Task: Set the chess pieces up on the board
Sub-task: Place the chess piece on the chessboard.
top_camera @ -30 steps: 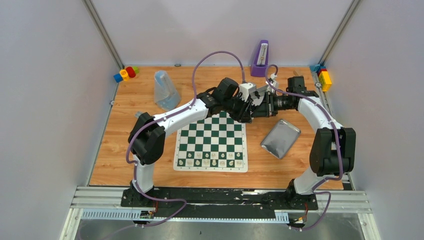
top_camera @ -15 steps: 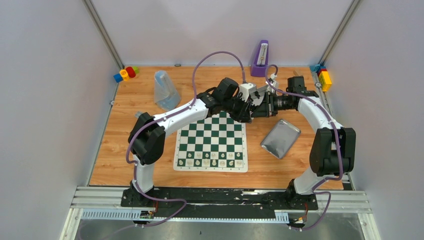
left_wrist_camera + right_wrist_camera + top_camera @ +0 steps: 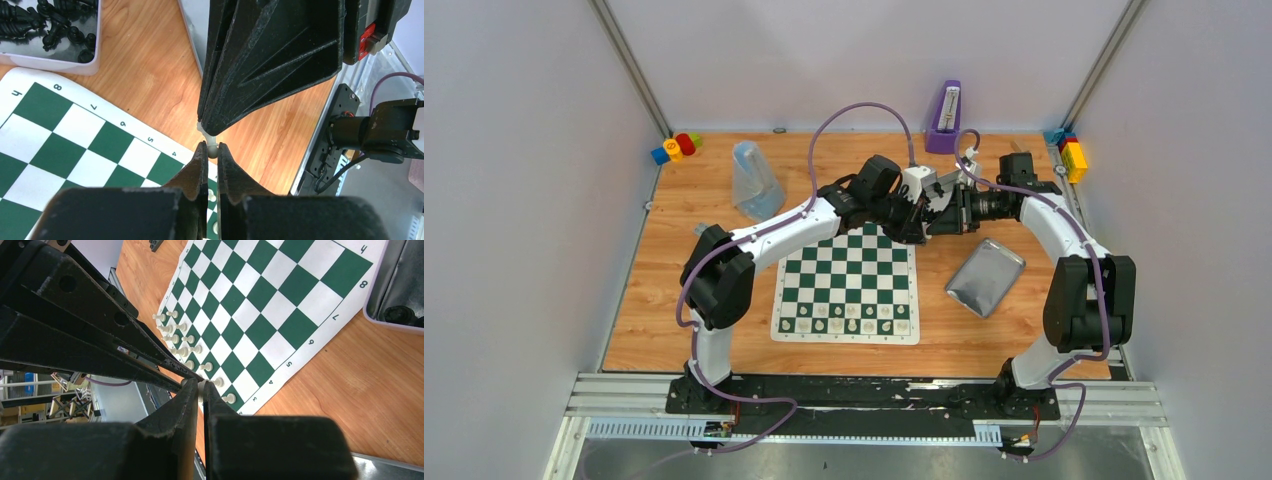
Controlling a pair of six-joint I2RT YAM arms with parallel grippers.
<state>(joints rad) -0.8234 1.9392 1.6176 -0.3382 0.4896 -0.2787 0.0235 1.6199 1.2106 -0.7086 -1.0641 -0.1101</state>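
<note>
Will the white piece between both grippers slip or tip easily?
The white piece looks tiny and smooth, and the left gripper and right gripper each pinch only one end, so it may slip. Narrow as it is, it probably tips easily.

The left arm [image 3: 786, 232] and right arm [image 3: 1052, 222] share white link shells and bulky black joint housings [image 3: 719, 285]. A purple cable [image 3: 864, 106] runs along each. The fingers [image 3: 197, 172] are matte black ribbed plastic tapering to thin tips, with round holes [image 3: 64, 283] in their sides. A red tab [image 3: 367, 37] sits behind the right pair.
</note>
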